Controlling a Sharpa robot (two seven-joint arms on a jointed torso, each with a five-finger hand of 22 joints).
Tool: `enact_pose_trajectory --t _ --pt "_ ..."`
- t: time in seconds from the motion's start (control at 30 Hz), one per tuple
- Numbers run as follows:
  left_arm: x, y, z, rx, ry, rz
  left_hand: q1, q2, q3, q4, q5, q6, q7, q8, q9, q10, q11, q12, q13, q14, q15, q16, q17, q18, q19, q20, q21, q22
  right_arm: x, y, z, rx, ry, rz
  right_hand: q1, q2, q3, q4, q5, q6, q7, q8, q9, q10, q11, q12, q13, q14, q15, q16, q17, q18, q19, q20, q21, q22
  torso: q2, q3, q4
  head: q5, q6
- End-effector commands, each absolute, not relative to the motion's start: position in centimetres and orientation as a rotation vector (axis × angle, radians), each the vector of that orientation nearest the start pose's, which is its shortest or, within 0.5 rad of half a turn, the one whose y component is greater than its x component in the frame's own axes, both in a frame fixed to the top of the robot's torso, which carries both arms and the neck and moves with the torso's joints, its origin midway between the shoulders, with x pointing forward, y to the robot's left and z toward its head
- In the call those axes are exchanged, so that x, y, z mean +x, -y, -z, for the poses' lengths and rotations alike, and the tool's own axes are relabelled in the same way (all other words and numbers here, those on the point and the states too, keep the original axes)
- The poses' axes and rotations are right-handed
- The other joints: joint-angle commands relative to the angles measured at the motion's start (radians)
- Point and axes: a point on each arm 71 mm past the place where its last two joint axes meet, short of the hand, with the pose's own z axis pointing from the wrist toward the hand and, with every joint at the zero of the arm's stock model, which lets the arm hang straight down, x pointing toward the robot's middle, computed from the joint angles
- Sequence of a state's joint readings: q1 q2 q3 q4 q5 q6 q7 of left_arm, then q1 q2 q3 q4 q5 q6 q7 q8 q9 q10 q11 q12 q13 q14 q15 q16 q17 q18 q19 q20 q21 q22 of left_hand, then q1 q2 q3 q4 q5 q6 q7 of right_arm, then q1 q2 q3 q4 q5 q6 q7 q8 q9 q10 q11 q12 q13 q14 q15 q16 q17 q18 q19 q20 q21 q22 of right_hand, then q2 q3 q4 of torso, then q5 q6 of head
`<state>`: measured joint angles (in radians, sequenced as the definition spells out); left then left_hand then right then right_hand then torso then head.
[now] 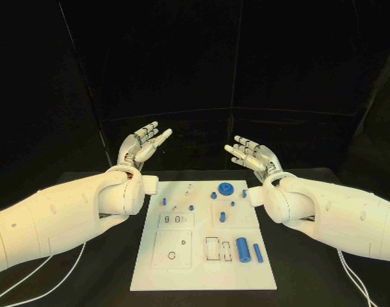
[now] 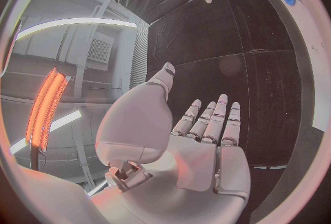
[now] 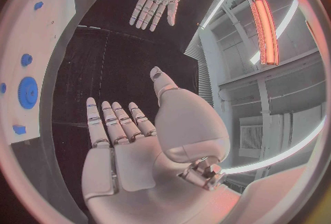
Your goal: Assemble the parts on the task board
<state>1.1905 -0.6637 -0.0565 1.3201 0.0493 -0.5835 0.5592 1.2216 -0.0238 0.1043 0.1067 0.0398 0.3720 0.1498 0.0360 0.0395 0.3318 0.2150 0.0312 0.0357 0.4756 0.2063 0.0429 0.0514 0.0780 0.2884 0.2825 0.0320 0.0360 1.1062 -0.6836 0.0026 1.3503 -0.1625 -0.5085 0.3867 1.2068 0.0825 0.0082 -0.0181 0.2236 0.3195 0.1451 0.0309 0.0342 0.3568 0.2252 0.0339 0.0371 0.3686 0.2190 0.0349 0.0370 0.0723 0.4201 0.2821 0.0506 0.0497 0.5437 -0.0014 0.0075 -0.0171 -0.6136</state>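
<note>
Head view: I saw both hands raised, released and holding nothing, beyond the far edge of the task board [image 1: 158, 272].

My left hand [image 1: 141, 148] and right hand [image 1: 251, 155] stood fingers spread, well apart, above the black table [image 1: 315, 275] past the board's far corners. Blue parts lay on the board: a round piece [image 1: 225, 187] near its far edge, a cylinder [image 1: 243, 249] beside a thinner rod [image 1: 257, 253] toward the near right. I could read no writing.
</note>
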Motion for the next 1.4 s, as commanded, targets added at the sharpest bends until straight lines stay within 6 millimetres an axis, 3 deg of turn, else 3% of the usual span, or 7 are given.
enact_pose_trajectory --t 0.03,0.23,0.3,0.4,0.6,1.03,1.4 --pt "52.5 -19.2 18.8 -1.085 -1.137 1.431 0.041 -0.003 0.006 0.013 0.006 0.019 0.084 0.006 0.003 0.016 0.006 0.005 0.002 0.021 0.008 0.008 0.003 0.022 0.014 0.009 0.006 0.003 51.2 17.7 21.9 0.918 -1.543 -1.394 0.097 0.019 0.008 -0.044 0.007 0.123 0.137 0.018 0.011 0.206 0.031 0.030 0.015 0.250 0.014 0.042 0.018 0.056 0.218 0.008 0.059 0.031 0.000 -0.0002 0.0003 0.000 0.000" --pt "52.5 -19.2 18.8 -1.085 -1.137 1.431 0.047 -0.006 0.022 0.026 0.006 0.046 0.104 0.011 0.006 0.054 0.023 0.012 0.006 0.093 0.020 0.022 0.013 0.040 0.067 0.010 0.018 0.011 51.7 17.5 21.9 0.878 -1.589 -1.397 0.168 0.015 0.029 -0.108 -0.008 0.485 0.103 0.084 0.038 0.536 -0.018 0.105 0.029 0.539 -0.040 0.096 0.029 0.107 0.359 0.004 0.129 0.051 0.000 -0.0002 0.0003 0.000 0.000" --pt "52.5 -20.8 18.8 -1.089 -1.137 1.430 0.049 -0.005 0.025 0.029 0.006 0.065 0.110 0.014 0.008 0.085 0.033 0.017 0.009 0.141 0.026 0.033 0.019 0.046 0.103 0.010 0.025 0.016 52.2 19.2 21.2 0.616 -1.508 -1.236 0.180 0.011 0.035 -0.124 -0.009 0.534 0.093 0.089 0.038 0.571 -0.029 0.108 0.027 0.583 -0.052 0.103 0.031 0.112 0.388 -0.002 0.145 0.055 0.006 -0.0036 -0.0012 0.000 -0.024" --pt "52.2 -21.2 18.7 -1.088 -1.137 1.435 0.056 -0.002 0.028 0.028 0.006 0.117 0.112 0.025 0.014 0.191 0.049 0.036 0.019 0.251 0.031 0.065 0.033 0.048 0.218 0.009 0.053 0.032 52.3 19.4 20.8 0.525 -1.505 -1.192 0.186 0.006 0.048 -0.143 -0.005 0.575 0.081 0.087 0.034 0.621 -0.045 0.105 0.025 0.646 -0.071 0.109 0.032 0.113 0.431 -0.019 0.170 0.062 0.013 -0.0054 -0.0008 -0.001 -0.022" --pt "51.6 -21.6 18.3 -1.087 -1.143 1.450 0.066 0.002 0.020 0.017 0.006 0.275 0.120 0.057 0.029 0.472 0.016 0.093 0.038 0.365 -0.006 0.110 0.047 0.080 0.428 0.004 0.120 0.061 52.6 19.6 19.3 0.350 -1.500 -1.102 0.169 -0.008 0.071 -0.165 -0.004 0.632 0.066 0.078 0.033 0.702 -0.069 0.091 0.026 0.763 -0.108 0.122 0.043 0.113 0.510 -0.057 0.225 0.081 0.031 -0.0039 0.0004 -0.003 -0.019" --pt "49.1 -20.5 17.7 -1.077 -1.247 1.549 0.074 0.008 -0.004 -0.005 0.006 0.458 0.112 0.082 0.036 0.566 -0.003 0.099 0.031 0.483 -0.039 0.145 0.053 0.104 0.555 -0.006 0.155 0.068 52.9 19.3 16.3 -0.034 -1.538 -0.869 0.148 -0.044 0.078 -0.183 0.010 0.694 0.038 0.058 0.033 0.817 -0.115 0.065 0.029 1.036 -0.190 0.218 0.128 0.111 0.691 -0.149 0.407 0.171 0.091 -0.0108 0.0205 -0.012 0.000" --pt "46.9 -19.8 16.9 -1.026 -1.306 1.618 0.072 -0.014 -0.004 -0.012 0.007 0.491 0.104 0.086 0.033 0.601 -0.013 0.100 0.031 0.518 -0.049 0.153 0.055 0.104 0.589 -0.015 0.158 0.065 53.1 17.6 16.0 -0.293 -1.625 -0.562 0.113 -0.073 0.114 -0.171 -0.024 0.718 0.014 0.035 0.032 0.852 -0.143 0.030 0.030 1.142 -0.226 0.432 0.294 0.108 0.745 -0.189 0.605 0.291 0.141 -0.0188 0.0403 -0.029 0.007"
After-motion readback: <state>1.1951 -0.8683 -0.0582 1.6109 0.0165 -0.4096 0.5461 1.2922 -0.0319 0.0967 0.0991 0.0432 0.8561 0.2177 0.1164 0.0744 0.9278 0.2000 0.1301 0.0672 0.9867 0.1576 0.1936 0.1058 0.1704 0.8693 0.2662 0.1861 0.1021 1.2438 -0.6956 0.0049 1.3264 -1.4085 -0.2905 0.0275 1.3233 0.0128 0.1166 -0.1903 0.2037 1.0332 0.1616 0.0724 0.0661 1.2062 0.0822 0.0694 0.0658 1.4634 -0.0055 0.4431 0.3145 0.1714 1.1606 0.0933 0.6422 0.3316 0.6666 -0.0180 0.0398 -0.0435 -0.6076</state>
